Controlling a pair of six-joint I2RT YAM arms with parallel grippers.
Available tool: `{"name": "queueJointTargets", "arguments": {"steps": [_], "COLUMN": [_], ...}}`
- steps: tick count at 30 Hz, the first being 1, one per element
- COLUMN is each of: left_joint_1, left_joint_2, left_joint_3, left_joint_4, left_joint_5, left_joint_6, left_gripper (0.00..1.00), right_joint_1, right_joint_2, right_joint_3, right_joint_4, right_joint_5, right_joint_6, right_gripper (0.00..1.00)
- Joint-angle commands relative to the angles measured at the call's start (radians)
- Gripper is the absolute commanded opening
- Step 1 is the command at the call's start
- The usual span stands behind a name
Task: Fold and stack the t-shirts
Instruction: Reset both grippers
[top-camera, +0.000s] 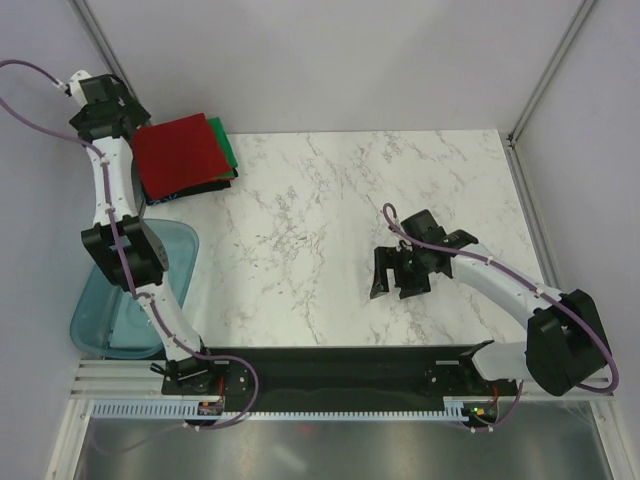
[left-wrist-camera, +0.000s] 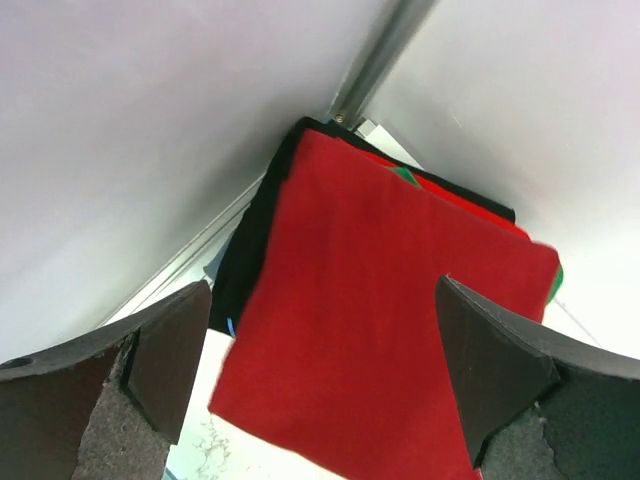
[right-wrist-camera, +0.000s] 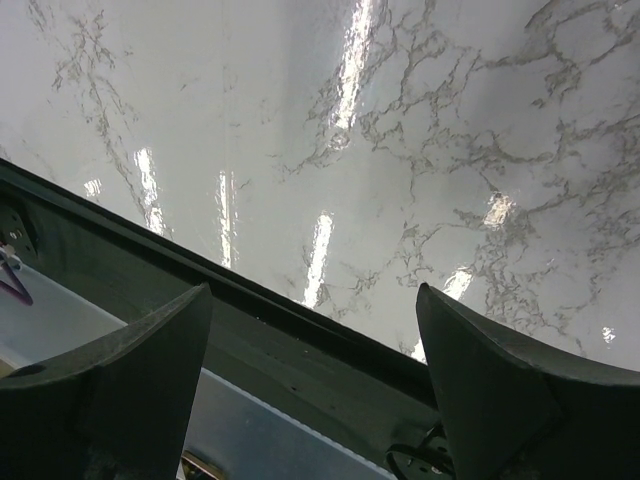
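Main risk: the left claw (top-camera: 108, 108) snagging the top red shirt (top-camera: 180, 155) on the way out. It hung spread wide and holding nothing, high above the stack (top-camera: 187, 160). In the left wrist view the red cloth (left-wrist-camera: 380, 330) filled the gap between the two fingers (left-wrist-camera: 170, 360). A low pull-back could drag that top layer and skew the pile. Staying high would be safer.

Second risk: the pile wasn't square. Green (top-camera: 224, 142) stuck out along the far-right side and black (left-wrist-camera: 250, 250) showed past the red on the left. A nudge could open the folds.

Third: the stack sat in the far-left corner of the table (top-camera: 330, 220), close to the wall. I couldn't tell from the top view whether its left edge overhung the table there. If it did, a bump could tip it off toward the tub (top-camera: 100, 320).

Positions: the stack was well below the left claw, apparently not touching. The right claw (top-camera: 398, 282) was also spread with nothing in it. It hovered over bare marble at near right, well apart from the shirts. Its wrist view showed only tabletop and the near rail between the fingers (right-wrist-camera: 150, 370). My read is that it posed no threat to the pile.
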Motion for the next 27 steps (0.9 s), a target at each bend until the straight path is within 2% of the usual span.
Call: {"name": "queueJointTargets", "arguments": {"steps": [1,3,6,9,12,13,18,19,21,22,23,26,27], "left_joint_1": [-0.091,-0.148,-0.211,-0.254,-0.315,-0.360,-0.411,-0.424,-0.441,-0.452,-0.454,-0.463,-0.463], "left_joint_2": [-0.119,-0.158,-0.276,-0.410,-0.530,-0.559,-0.824,-0.864,-0.991,-1.027,-1.094,-1.188,-1.260], "left_joint_3": [-0.010,-0.017,-0.101,-0.230,-0.368,-0.442,-0.742,-0.862,-0.986,-1.102,-1.203,-1.346,-1.447], "left_joint_4": [0.047,0.048,0.052,0.067,0.110,0.121,0.219,0.260,0.293,0.320,0.325,0.334,0.357], "left_joint_5": [-0.188,-0.198,-0.131,0.054,0.121,0.151,0.300,0.349,0.356,0.348,0.292,0.112,0.037], "left_joint_6": [0.099,0.137,0.147,0.125,0.148,0.162,0.180,0.185,0.191,0.196,0.184,0.112,0.118], "left_gripper": [1.00,1.00,1.00,0.98,0.98,0.97,0.97,0.97,0.97,0.97,0.97,0.95,0.96], "right_joint_1": [0.004,0.005,0.005,0.007,0.014,0.017,0.050,0.051,0.066,0.071,0.083,0.108,0.111], "right_joint_2": [-0.039,-0.036,-0.036,-0.041,-0.045,-0.047,-0.082,-0.096,-0.113,-0.126,-0.133,-0.157,-0.166], "right_joint_3": [-0.004,-0.006,-0.003,0.000,0.008,0.008,-0.004,-0.012,-0.039,-0.050,-0.073,-0.116,-0.127], "right_joint_4": [0.010,0.010,0.019,0.034,0.051,0.052,0.094,0.101,0.134,0.146,0.167,0.194,0.210], "right_joint_5": [-0.012,-0.010,-0.003,-0.001,-0.001,0.000,0.020,0.023,0.025,0.026,0.029,0.040,0.042], "right_joint_6": [0.015,0.013,0.018,0.033,0.053,0.058,0.098,0.117,0.134,0.157,0.165,0.196,0.203], "right_gripper": [0.91,0.91,0.91,0.91,0.91,0.91,0.91,0.91,0.91,0.92,0.92,0.92,0.92]}}
